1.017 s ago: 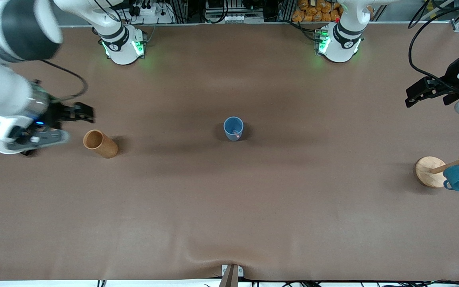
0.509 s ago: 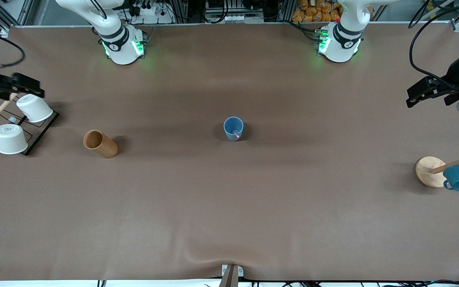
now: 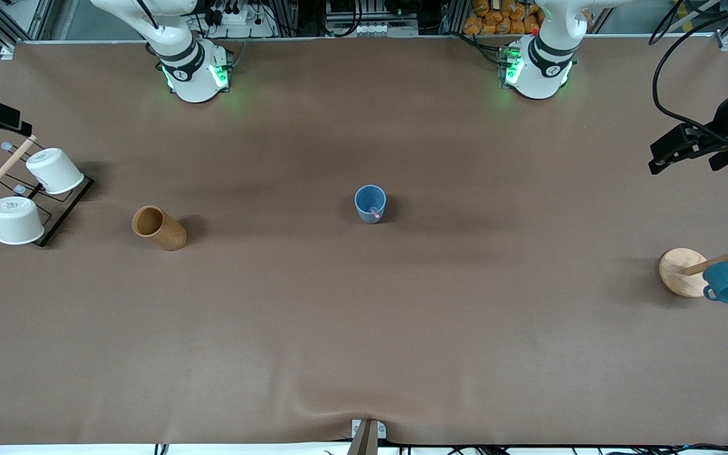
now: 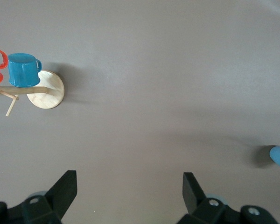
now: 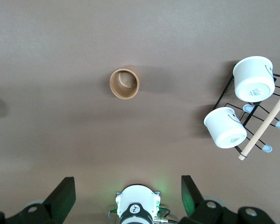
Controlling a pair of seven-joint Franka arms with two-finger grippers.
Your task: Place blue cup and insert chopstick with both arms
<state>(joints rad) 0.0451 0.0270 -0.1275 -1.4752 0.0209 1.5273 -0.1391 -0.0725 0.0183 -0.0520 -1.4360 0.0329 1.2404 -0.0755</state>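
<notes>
White arms (image 3: 544,47) with dark joints, green-lit bases, black cables.

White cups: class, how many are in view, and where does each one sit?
2. Both sit upside down on the black wire rack at the right arm's end of the table: one white cup farther from the front camera, the other nearer. None seems hidden.

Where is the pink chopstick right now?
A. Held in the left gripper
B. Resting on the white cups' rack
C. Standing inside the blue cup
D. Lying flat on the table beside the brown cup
C: the front view shows the chopstick leaning inside the blue cup at mid-table, while the left gripper and the right gripper are both open and empty, up near the table's ends.
</notes>
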